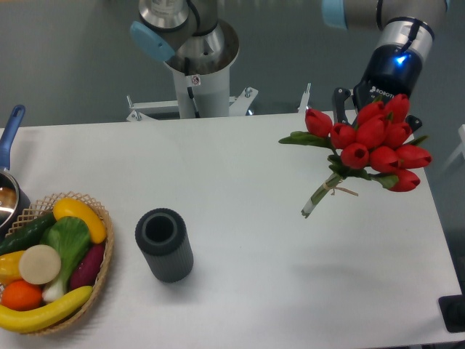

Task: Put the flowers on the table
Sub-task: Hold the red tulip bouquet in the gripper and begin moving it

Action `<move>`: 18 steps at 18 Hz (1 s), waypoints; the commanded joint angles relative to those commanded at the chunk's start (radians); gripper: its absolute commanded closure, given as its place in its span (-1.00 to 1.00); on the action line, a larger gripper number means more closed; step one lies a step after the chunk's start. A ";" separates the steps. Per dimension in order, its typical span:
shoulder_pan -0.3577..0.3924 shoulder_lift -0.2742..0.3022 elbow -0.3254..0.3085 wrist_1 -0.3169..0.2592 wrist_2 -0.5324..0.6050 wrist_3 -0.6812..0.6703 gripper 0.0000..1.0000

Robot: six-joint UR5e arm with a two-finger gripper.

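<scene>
A bunch of red tulips, the flowers point(378, 144), hangs in the air over the right part of the white table point(240, 182). The red heads point up and right, and the tied green stems point(320, 195) slant down to the left, clear of the tabletop. My gripper point(363, 103) comes in from the upper right behind the blooms and is shut on the flowers. The tulip heads hide most of its fingertips; one dark finger point(340, 99) shows to their left. The bunch casts a faint shadow on the table below.
A dark ribbed cylinder point(164, 244) stands left of centre. A wicker basket point(102, 270) of fruit and vegetables sits at the front left corner. A pot with a blue handle point(10, 134) is at the left edge, and the arm's base point(196, 80) stands behind the table.
</scene>
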 joint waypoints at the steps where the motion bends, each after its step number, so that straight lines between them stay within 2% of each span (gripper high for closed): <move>1: -0.002 0.000 -0.002 0.000 0.000 0.000 0.35; 9: -0.002 0.017 -0.015 0.000 0.047 0.000 0.35; 15: -0.017 0.055 -0.020 0.000 0.271 0.002 0.35; 18: -0.061 0.061 -0.020 -0.002 0.397 0.002 0.35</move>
